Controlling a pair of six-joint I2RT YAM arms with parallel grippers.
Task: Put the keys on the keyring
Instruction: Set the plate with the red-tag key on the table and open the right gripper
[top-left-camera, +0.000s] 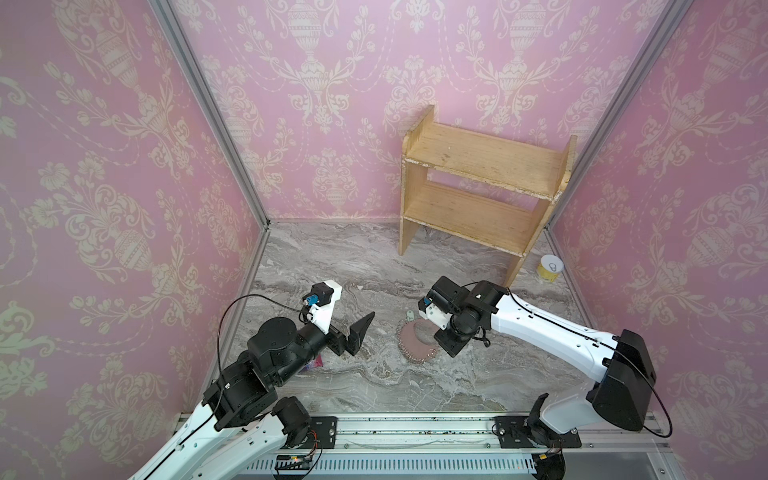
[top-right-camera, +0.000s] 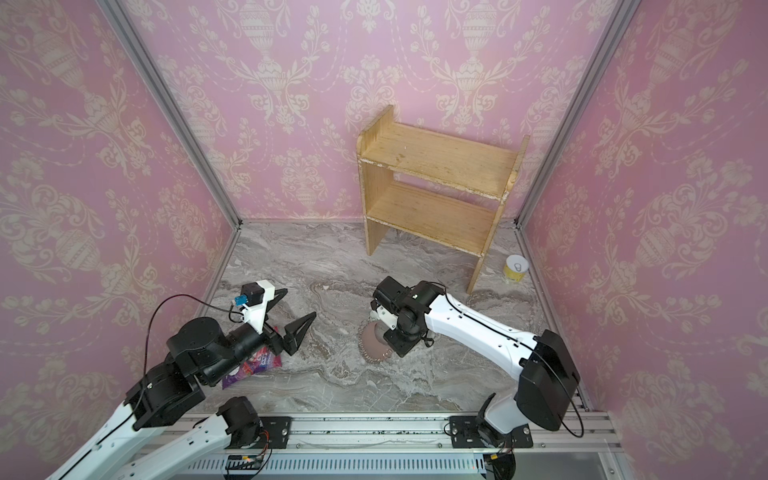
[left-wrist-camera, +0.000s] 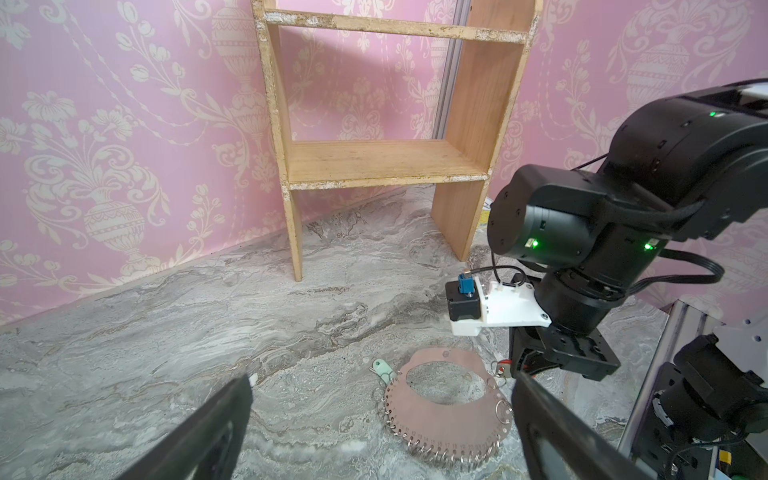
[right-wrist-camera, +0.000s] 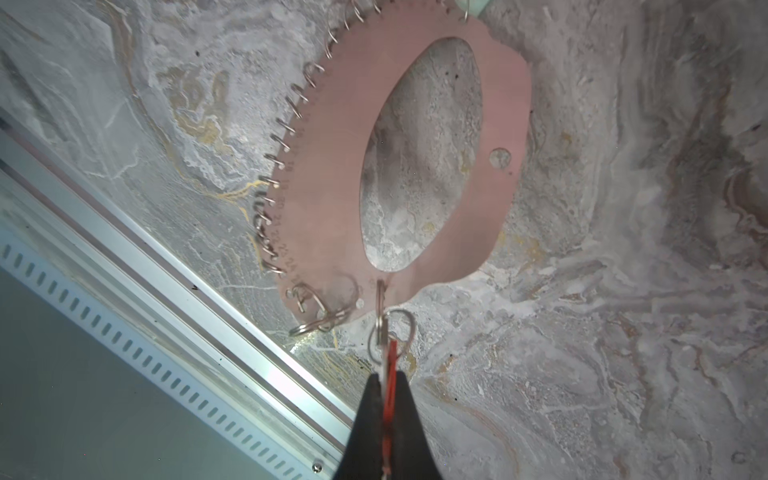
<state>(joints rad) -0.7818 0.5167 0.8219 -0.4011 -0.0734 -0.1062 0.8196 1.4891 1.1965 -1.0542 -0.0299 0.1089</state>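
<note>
Jaws of the left gripper (top-right-camera: 300, 302) are standing wide apart, empty, at lower left, with a purple snack packet (top-right-camera: 249, 368) lying under its arm. Just right of centre, the right gripper (right-wrist-camera: 386, 378) is pinching the keys (right-wrist-camera: 390, 359) by the red tag, their silver ring touching the end of the brown keyring (right-wrist-camera: 332, 166), which is tilted, with that end lifted off the bench (top-left-camera: 374, 386). Farther back, a wooden shelf (top-left-camera: 478, 183) and a yellow can (top-left-camera: 550, 268) are standing.
</note>
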